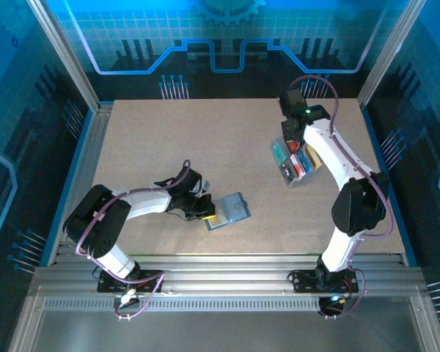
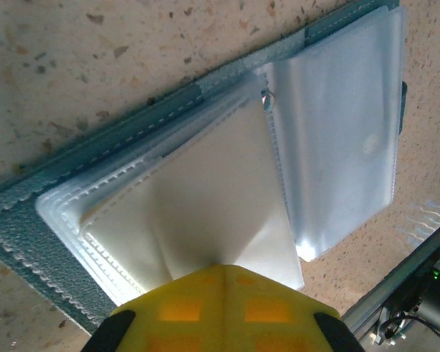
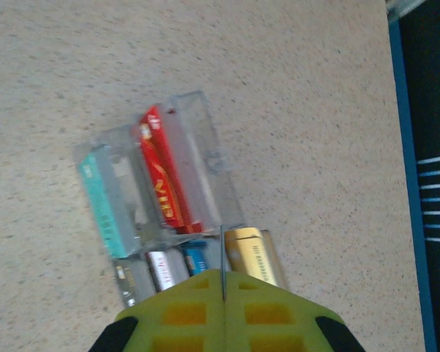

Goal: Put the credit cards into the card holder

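The card holder [image 1: 231,210] lies open on the table, slate-blue outside with clear sleeves [image 2: 337,125] inside. My left gripper [image 2: 224,268] is shut on one pale sleeve [image 2: 205,198] and pinches it up into a tent. It sits at the holder's left edge [image 1: 205,213]. The credit cards stand in a clear tray [image 3: 198,139]: teal [image 3: 106,213], red [image 3: 161,183], blue [image 3: 198,257] and gold [image 3: 253,253]. My right gripper [image 3: 223,273] hangs over this tray [image 1: 292,145], shut on a thin card [image 3: 222,246] seen edge-on.
The clear tray [image 1: 293,163] rests at the table's right. A metal frame rail [image 2: 403,293] runs close to the card holder's near side. Blue enclosure walls [image 1: 81,132] border the tabletop on three sides.
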Robot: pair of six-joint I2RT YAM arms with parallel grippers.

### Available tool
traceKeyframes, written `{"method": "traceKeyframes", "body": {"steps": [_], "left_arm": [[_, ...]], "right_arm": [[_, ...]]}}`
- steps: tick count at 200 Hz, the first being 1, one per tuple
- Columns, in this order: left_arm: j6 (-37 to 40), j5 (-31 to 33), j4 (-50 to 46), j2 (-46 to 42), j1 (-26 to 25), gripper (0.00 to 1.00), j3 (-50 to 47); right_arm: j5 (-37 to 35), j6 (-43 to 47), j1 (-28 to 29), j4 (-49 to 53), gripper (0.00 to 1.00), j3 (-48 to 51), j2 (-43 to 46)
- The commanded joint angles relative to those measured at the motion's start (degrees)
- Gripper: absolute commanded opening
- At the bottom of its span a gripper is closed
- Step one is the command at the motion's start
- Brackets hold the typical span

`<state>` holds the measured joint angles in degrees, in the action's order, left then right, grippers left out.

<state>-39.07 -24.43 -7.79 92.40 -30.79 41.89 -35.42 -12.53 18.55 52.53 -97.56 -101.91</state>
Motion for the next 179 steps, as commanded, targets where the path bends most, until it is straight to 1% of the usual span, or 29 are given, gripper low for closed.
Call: {"method": "traceKeyframes", "body": {"steps": [1,12,35,45,58,80,97,119,145,162,179], "left_arm": [[0.0,0.6,-2.8,-1.6,0.6,0.03,-0.6],[0.0,0.7,-3.0,-1.9,0.8,0.03,-0.5],[0.2,0.7,-3.5,-2.4,1.1,0.03,-0.5],[0.2,0.7,-3.5,-2.5,1.1,0.03,-0.5],[0.2,0.6,-3.5,-2.4,1.1,0.03,-0.6],[0.0,0.3,-3.0,-1.9,1.1,0.03,-0.6],[-0.1,0.2,-2.7,-1.9,1.2,0.03,-0.8],[-0.2,0.2,-2.7,-2.0,1.2,0.03,-0.9],[0.0,0.0,-2.8,-1.7,1.2,0.03,-1.0],[0.0,-0.1,-2.8,-1.7,1.2,0.03,-0.9],[0.0,-0.1,-2.8,-1.7,1.2,0.03,-1.0]], "right_arm": [[-4.5,-0.5,3.8,3.8,0.00,-2.2,1.8],[-4.9,-1.2,5.8,4.1,0.00,-1.6,2.1],[-1.9,-1.7,9.0,3.2,0.00,0.9,3.7],[-0.5,-1.5,9.4,2.8,0.00,2.1,4.1],[-0.5,-1.1,9.0,2.7,0.00,3.3,4.0],[1.5,0.0,6.8,3.1,0.00,4.3,3.3],[1.1,1.0,4.8,2.3,0.00,5.7,2.9],[2.2,1.8,0.9,2.7,0.00,5.3,1.8],[0.7,3.8,-2.0,2.3,0.00,3.3,1.0],[1.5,5.0,-4.4,3.5,0.00,0.3,-1.2],[2.3,6.5,-5.5,3.8,0.00,-1.5,-3.2]]}}
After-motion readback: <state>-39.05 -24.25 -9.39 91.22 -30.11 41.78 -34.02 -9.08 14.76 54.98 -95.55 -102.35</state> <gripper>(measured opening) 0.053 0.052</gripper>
